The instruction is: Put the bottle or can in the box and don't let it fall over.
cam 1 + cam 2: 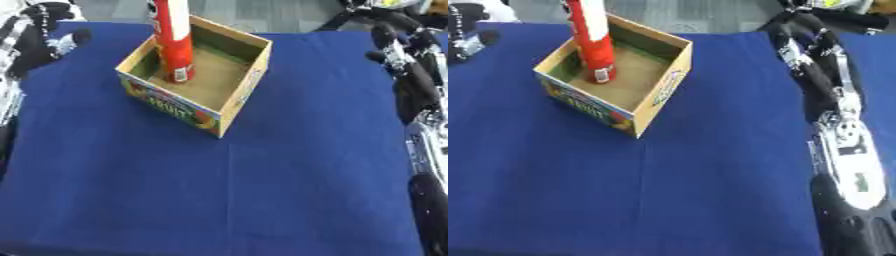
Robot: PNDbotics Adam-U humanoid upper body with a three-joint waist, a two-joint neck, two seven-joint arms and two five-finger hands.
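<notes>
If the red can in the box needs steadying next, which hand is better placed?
Probably the left hand: it is nearer to the box and the upright red can. The right hand is across the cloth.

A tall red can (pixel 175 42) is standing upright inside an open cardboard box (pixel 229 102), which is sitting near the table's far edge.

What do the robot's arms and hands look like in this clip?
Both arms are mostly black with silver metal sections. The right arm shows a long silver-white panel between black segments, and its right hand is black. The left hand is black too, with white and silver parts beside it.
</notes>
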